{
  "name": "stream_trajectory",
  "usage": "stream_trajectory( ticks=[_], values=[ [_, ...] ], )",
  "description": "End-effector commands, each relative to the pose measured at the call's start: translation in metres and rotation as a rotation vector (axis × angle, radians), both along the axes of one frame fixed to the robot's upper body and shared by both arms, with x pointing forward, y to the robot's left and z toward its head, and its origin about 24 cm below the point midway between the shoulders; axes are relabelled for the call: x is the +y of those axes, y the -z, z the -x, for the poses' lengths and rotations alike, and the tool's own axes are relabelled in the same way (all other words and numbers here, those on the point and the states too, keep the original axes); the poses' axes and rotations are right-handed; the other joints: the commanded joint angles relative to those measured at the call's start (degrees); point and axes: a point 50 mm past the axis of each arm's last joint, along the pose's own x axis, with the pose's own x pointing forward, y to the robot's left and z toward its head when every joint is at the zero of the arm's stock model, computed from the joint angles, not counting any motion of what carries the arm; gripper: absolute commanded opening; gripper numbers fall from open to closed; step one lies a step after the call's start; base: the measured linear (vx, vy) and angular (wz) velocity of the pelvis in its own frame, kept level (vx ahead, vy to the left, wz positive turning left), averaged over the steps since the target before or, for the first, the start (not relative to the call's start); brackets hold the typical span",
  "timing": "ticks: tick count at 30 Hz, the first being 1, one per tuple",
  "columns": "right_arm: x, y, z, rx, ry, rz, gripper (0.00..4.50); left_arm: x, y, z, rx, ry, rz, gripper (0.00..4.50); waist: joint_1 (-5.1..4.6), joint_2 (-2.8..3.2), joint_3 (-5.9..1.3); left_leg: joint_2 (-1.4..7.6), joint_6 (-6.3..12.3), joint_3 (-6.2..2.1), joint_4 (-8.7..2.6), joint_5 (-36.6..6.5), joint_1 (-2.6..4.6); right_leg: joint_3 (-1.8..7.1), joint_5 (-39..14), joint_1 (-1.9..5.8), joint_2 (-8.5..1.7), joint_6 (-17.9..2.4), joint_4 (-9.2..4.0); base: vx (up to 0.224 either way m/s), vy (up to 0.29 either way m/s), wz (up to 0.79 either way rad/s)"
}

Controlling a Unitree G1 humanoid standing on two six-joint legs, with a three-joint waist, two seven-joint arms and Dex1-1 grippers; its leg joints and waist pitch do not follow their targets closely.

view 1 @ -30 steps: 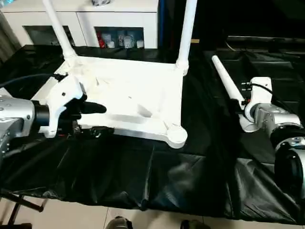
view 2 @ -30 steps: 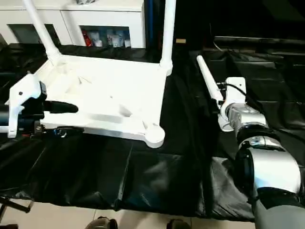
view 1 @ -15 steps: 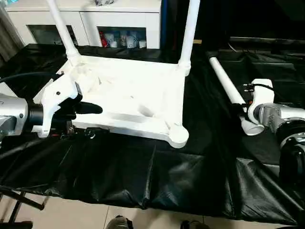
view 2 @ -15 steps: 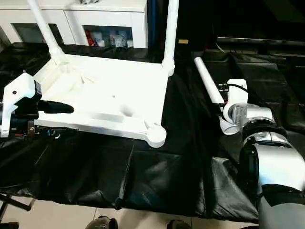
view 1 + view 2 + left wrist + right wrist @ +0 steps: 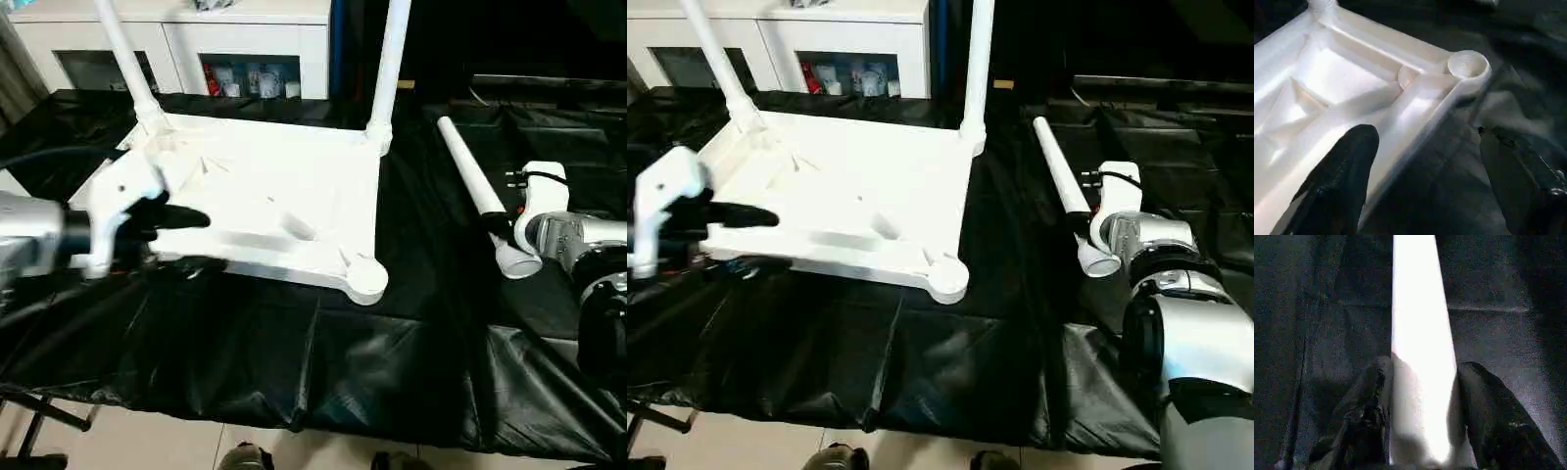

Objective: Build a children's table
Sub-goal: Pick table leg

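Black cloth (image 5: 294,362) bears upturned tabletop (image 5: 274,201); right gripper (image 5: 1420,406) clasps leg (image 5: 475,191).

The upturned tabletop (image 5: 274,201) lies on the surface (image 5: 294,352), left of centre, with two legs (image 5: 387,64) standing in its far corner sockets. A loose leg (image 5: 475,191) lies to its right, well apart. The cabinet (image 5: 196,44) stands behind the surface. The left pincer (image 5: 1425,186) straddles the tabletop's near-left edge; the right pincer (image 5: 1420,411) grips the loose leg's near end.

Silver cylindrical forearms end in white plastic wrist housings; left gripper (image 5: 181,240) has black tapered fingers (image 5: 1342,176); a thin black cable (image 5: 534,176) loops over the right wrist.
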Motion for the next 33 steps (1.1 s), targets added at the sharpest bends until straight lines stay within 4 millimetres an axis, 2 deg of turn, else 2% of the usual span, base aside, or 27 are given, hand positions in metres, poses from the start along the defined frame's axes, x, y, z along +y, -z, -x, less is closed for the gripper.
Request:
stream_trajectory(
  ticks=[1,2,3,4,5,6,7,8,11,12,13,14,15,17,18,20,21,22,23,25,26,27,29,30,31,32,33],
  values=[
    [-0.001,-0.001,0.0,-0.039,0.022,-0.051,1.84,-0.003,0.001,-0.006,-0.023,-0.033,0.012,4.08,0.09,-0.46,-4.98,-0.19,-1.69,0.7,-3.66,-18.19,0.78,1.23,-19.56,3.41,-1.5,-13.12,-3.73,0.0,0.0,0.0],
    [-0.001,-0.004,-0.002,-0.065,0.024,-0.058,1.83,-0.008,0.003,-0.01,-0.035,-0.041,0.043,4.21,0.07,-0.59,-5.1,-0.27,-1.41,0.77,-3.55,-16.48,0.5,1.21,-18.43,3.61,-1.48,-13.13,-3.62,0.0,0.0,0.0],
    [-0.002,-0.005,-0.002,-0.079,0.026,-0.062,1.83,-0.01,0.004,-0.012,-0.038,-0.044,0.05,4.21,0.14,-0.5,-5.14,-0.26,-1.25,0.81,-3.46,-16.2,0.62,1.21,-18.25,3.48,-1.5,-13.18,-3.66,0.0,0.0,0.0],
    [-0.002,-0.008,-0.004,-0.122,0.027,-0.086,1.83,-0.016,0.007,-0.018,-0.052,-0.071,0.073,4.45,-0.08,-0.71,-5.23,-0.24,-1.05,0.96,-3.33,-15.66,0.62,1.26,-17.77,3.41,-1.4,-13.26,-3.64,0.0,0.0,0.0],
    [-0.001,-0.009,-0.005,-0.138,0.034,-0.112,1.82,-0.018,0.008,-0.021,-0.064,-0.091,0.088,4.49,-0.1,-0.77,-5.27,-0.34,-0.81,0.95,-3.23,-14.82,0.42,1.25,-17.09,3.61,-1.37,-13.23,-3.5,0.0,0.0,0.0],
    [-0.001,-0.01,-0.005,-0.146,0.041,-0.122,1.82,-0.02,0.009,-0.024,-0.069,-0.1,0.094,4.49,-0.1,-0.77,-5.52,-0.36,-0.19,0.95,-3.08,-13.0,0.27,1.23,-15.17,3.82,-1.39,-13.55,-3.22,0.0,0.0,0.0],
    [-0.002,-0.011,-0.005,-0.156,0.05,-0.134,1.82,-0.023,0.011,-0.027,-0.075,-0.111,0.102,4.5,-0.45,-0.77,-5.46,-0.38,-0.04,1.04,-3.03,-12.66,0.14,1.27,-14.82,3.8,-1.19,-13.48,-3.21,0.0,0.0,0.0],
    [-0.002,-0.012,-0.005,-0.174,0.061,-0.147,1.82,-0.026,0.013,-0.031,-0.079,-0.13,0.11,4.5,-0.39,-0.87,-5.6,-0.46,0.18,1.1,-2.85,-12.28,0.38,1.21,-14.48,3.76,-1.14,-13.49,-3.28,0.0,0.0,0.0],
    [-0.002,-0.016,-0.007,-0.233,0.084,-0.206,1.82,-0.04,0.019,-0.043,-0.084,-0.173,0.162,4.5,-0.66,-0.95,-5.7,-0.59,0.72,1.26,-2.61,-11.53,0.4,1.26,-13.54,3.82,-1.0,-13.6,-3.33,0.0,0.0,0.0],
    [-0.002,-0.019,-0.009,-0.261,0.084,-0.229,1.82,-0.045,0.02,-0.046,-0.087,-0.178,0.181,4.5,-0.77,-0.71,-5.81,-0.55,1.11,1.27,-2.6,-10.93,0.37,1.26,-12.53,3.89,-0.99,-13.85,-3.23,0.0,0.0,0.0],
    [0.0,-0.023,-0.01,-0.295,0.079,-0.252,1.82,-0.05,0.02,-0.048,-0.081,-0.177,0.208,4.5,-0.7,-0.87,-5.97,-0.55,1.53,1.29,-2.5,-10.29,0.35,1.24,-11.33,4.01,-1.0,-14.12,-3.1,0.0,0.0,0.0],
    [0.003,-0.028,-0.012,-0.34,0.054,-0.273,1.81,-0.056,0.02,-0.05,-0.074,-0.177,0.24,4.5,-0.72,-0.73,-6.05,-0.47,1.77,1.25,-2.43,-9.91,0.35,1.25,-10.58,4.01,-1.01,-14.33,-2.92,0.0,0.0,0.0],
    [0.008,-0.034,-0.014,-0.393,0.008,-0.302,1.81,-0.063,0.019,-0.053,-0.068,-0.182,0.27,4.5,-0.75,-0.85,-6.13,-0.52,2.82,1.28,-2.31,-8.9,0.09,1.18,-8.93,4.25,-0.99,-14.68,-2.92,0.0,0.0,0.0],
    [0.021,-0.046,-0.015,-0.515,-0.101,-0.4,1.81,-0.079,0.018,-0.059,-0.033,-0.19,0.36,4.5,-0.98,-1.1,-6.19,-0.62,4.22,1.42,-2.15,-8.05,0.11,1.2,-7.31,4.39,-0.74,-14.93,-2.83,0.0,0.0,0.0],
    [0.021,-0.046,-0.015,-0.515,-0.101,-0.4,1.81,-0.079,0.018,-0.059,-0.033,-0.19,0.36,4.5,-0.78,-1.12,-6.24,-0.6,4.73,1.42,-2.11,-7.65,0.15,1.21,-6.99,4.41,-0.81,-14.9,-2.88,0.0,0.0,0.0],
    [0.037,-0.057,-0.008,-0.615,-0.232,-0.492,1.81,-0.093,0.015,-0.062,0.005,-0.183,0.439,4.5,-0.94,-1.36,-6.28,-0.56,5.9,1.35,-2.11,-6.39,0.07,1.12,-6.29,4.56,-0.71,-15.5,-2.79,0.0,0.0,0.0],
    [0.044,-0.061,-0.003,-0.646,-0.283,-0.526,1.81,-0.098,0.015,-0.064,0.025,-0.183,0.47,4.5,-0.75,-1.37,-6.16,-0.57,6.29,1.44,-2.14,-6.56,0.14,1.18,-6.62,4.55,-0.75,-15.12,-3.1,0.0,0.0,0.0],
    [0.055,-0.065,0.005,-0.672,-0.353,-0.561,1.81,-0.104,0.014,-0.064,0.049,-0.176,0.507,4.5,-0.72,-1.3,-6.41,-0.43,6.56,1.25,-2.1,-5.96,0.21,1.17,-6.73,4.62,-0.83,-14.87,-2.86,0.0,0.0,0.0],
    [0.064,-0.067,0.013,-0.687,-0.418,-0.586,1.8,-0.109,0.014,-0.065,0.07,-0.174,0.537,4.5,-0.67,-1.75,-6.44,-0.41,6.81,1.27,-2.18,-5.04,0.22,1.17,-6.63,4.66,-0.78,-14.42,-2.95,0.0,0.0,0.0],
    [0.078,-0.069,0.029,-0.704,-0.532,-0.65,1.8,-0.119,0.012,-0.067,0.105,-0.157,0.601,4.5,-0.34,-1.71,-6.28,-0.54,6.99,1.27,-2.29,-4.98,0.33,1.3,-7.98,4.69,-0.74,-13.44,-3.4,0.0,0.0,0.0],
    [0.082,-0.069,0.034,-0.707,-0.56,-0.672,1.8,-0.122,0.012,-0.068,0.122,-0.154,0.623,4.5,-0.41,-1.64,-6.46,-0.38,6.57,1.1,-2.43,-5.5,0.4,1.15,-9.8,4.45,-0.93,-13.44,-3.5,0.0,0.0,0.0],
    [0.085,-0.069,0.038,-0.716,-0.583,-0.69,1.79,-0.125,0.012,-0.069,0.142,-0.153,0.642,4.5,-0.57,-1.93,-6.25,-0.47,5.63,1.27,-2.47,-6.96,0.47,1.17,-12.84,4.3,-0.91,-12.48,-4.02,0.0,0.0,0.0],
    [0.094,-0.072,0.05,-0.737,-0.66,-0.744,1.79,-0.134,0.008,-0.068,0.18,-0.112,0.707,4.5,-0.43,-1.94,-6.03,-0.5,4.85,1.31,-2.58,-8.12,0.6,1.25,-16.25,4.23,-0.99,-11.12,-4.47,0.0,0.0,0.0],
    [0.097,-0.073,0.055,-0.742,-0.687,-0.771,1.78,-0.137,0.007,-0.068,0.196,-0.103,0.73,4.5,-0.5,-1.92,-5.95,-0.44,4.68,1.21,-2.7,-8.55,0.51,1.18,-17.32,4.21,-1.03,-10.76,-4.57,0.0,0.0,0.0],
    [0.101,-0.074,0.059,-0.746,-0.719,-0.793,1.78,-0.139,0.004,-0.067,0.202,-0.09,0.755,4.5,-0.55,-2.15,-5.98,-0.62,4.4,1.22,-2.71,-8.25,0.3,1.11,-18.51,4.37,-0.98,-9.53,-4.69,0.0,0.0,0.0],
    [0.103,-0.075,0.062,-0.748,-0.741,-0.804,1.75,-0.141,0.003,-0.067,0.211,-0.083,0.77,4.5,-0.58,-2.39,-5.98,-0.44,4.16,1.19,-2.74,-8.71,0.52,1.13,-19.49,3.95,-1.03,-8.96,-4.88,0.0,0.0,0.0],
    [0.106,-0.076,0.064,-0.748,-0.765,-0.818,1.61,-0.143,0.001,-0.067,0.222,-0.076,0.786,4.5,-0.7,-2.34,-5.95,-0.59,3.97,1.17,-2.73,-8.58,0.33,1.07,-19.68,4.14,-0.97,-8.81,-4.77,0.0,0.0,0.0]
  ],
)
